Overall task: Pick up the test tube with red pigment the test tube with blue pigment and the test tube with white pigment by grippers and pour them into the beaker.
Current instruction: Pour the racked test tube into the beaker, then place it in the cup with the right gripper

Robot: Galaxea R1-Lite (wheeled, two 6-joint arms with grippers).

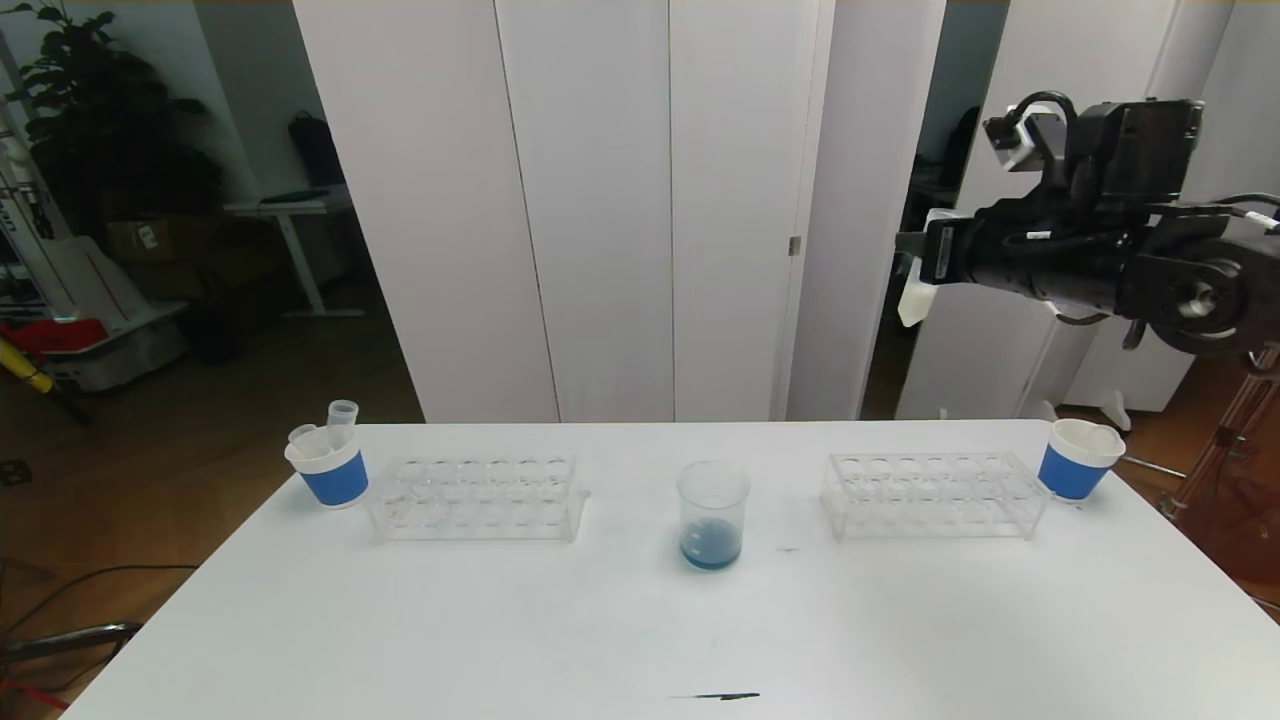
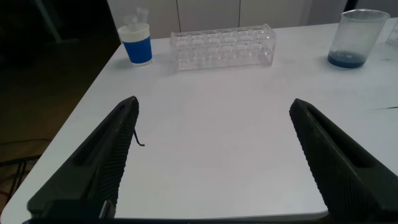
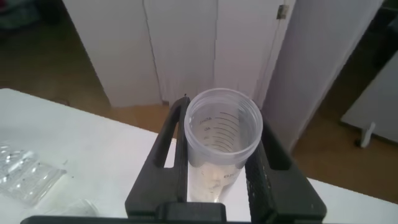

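Holding the white tube [image 3: 221, 143] clamped and raised off the table's right edge, right gripper [image 3: 217, 180] looks ready to pour into the beaker [image 1: 713, 515]; left gripper [image 2: 211, 162] gapes wide, idle.

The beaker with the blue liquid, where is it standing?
In the head view the beaker stands mid-table, between the two clear tube racks: left rack, right rack.

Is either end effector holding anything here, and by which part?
The right end effector, raised high at the right, is shut on the test tube with white pigment, gripping its sides below the open rim. The left end effector is open and holds nothing.
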